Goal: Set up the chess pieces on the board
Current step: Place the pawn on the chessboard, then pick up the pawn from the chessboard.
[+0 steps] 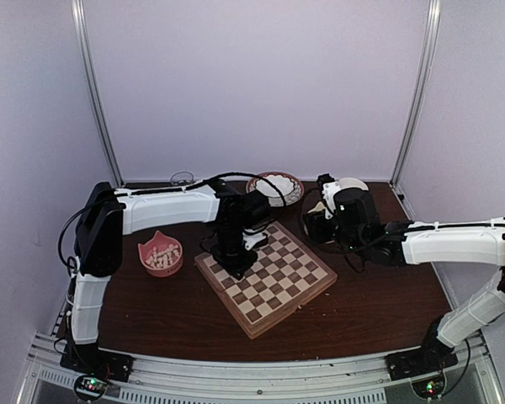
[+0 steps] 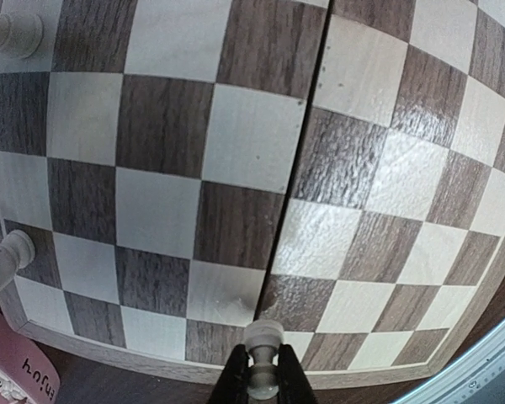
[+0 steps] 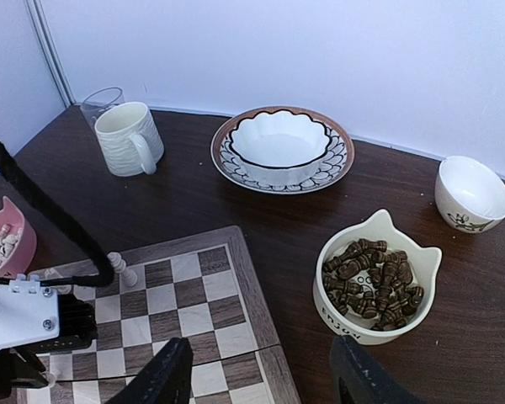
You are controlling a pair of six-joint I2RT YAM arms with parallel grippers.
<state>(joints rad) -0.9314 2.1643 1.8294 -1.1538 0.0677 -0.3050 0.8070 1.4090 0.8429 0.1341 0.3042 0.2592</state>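
The checkered board [image 1: 279, 284] lies in the middle of the table. My left gripper [image 2: 263, 364] is shut on a pale cream chess piece [image 2: 263, 335], held just above the board's [image 2: 236, 126] edge row. From above, that gripper [image 1: 236, 266] is over the middle of the board's front-left edge. Two more pale pieces [image 2: 13, 32] [image 2: 8, 255] stand along the board's left side. My right gripper [image 3: 261, 379] is open and empty, hovering over the board's right rim [image 3: 257, 290], beside a cream cat-eared bowl [image 3: 374, 273] of dark pieces.
A pink bowl [image 1: 161, 255] of pale pieces sits left of the board. At the back stand a ribbed mug [image 3: 128, 139], a glass [image 3: 101, 103], a patterned bowl on a plate [image 3: 282, 147] and a small white bowl [image 3: 471, 194]. A black cable [image 3: 50, 223] crosses the left.
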